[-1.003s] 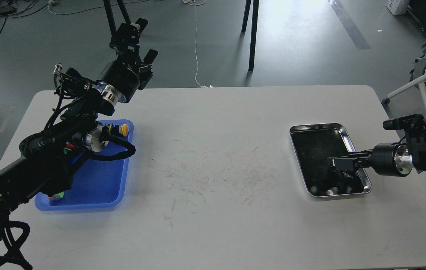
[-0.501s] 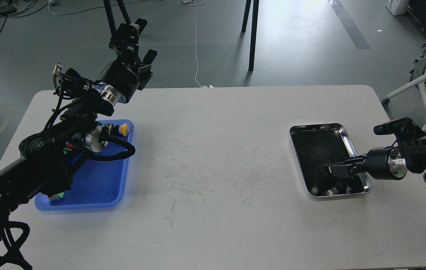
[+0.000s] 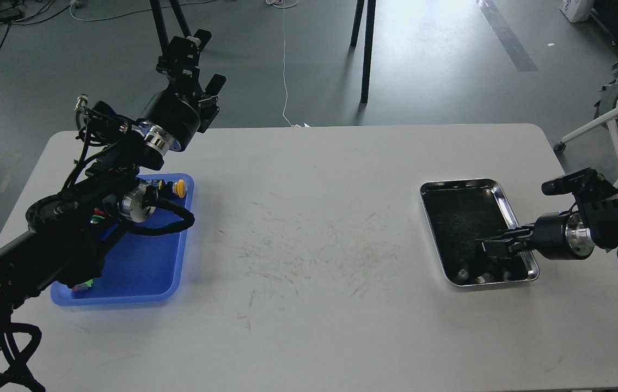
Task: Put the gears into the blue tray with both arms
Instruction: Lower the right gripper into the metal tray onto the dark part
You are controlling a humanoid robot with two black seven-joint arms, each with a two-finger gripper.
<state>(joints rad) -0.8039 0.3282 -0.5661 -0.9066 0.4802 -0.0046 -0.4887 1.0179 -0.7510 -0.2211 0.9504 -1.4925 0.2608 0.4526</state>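
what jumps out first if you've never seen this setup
The bright blue tray at the table's left edge, half hidden under the bulky black left arm, whose left gripper is raised past the table's far edge. Opposite it, the shiny steel tray near the right edge, where the right gripper reaches in over small dark pieces at its near end. Between them the grey table shows dark scuff marks.
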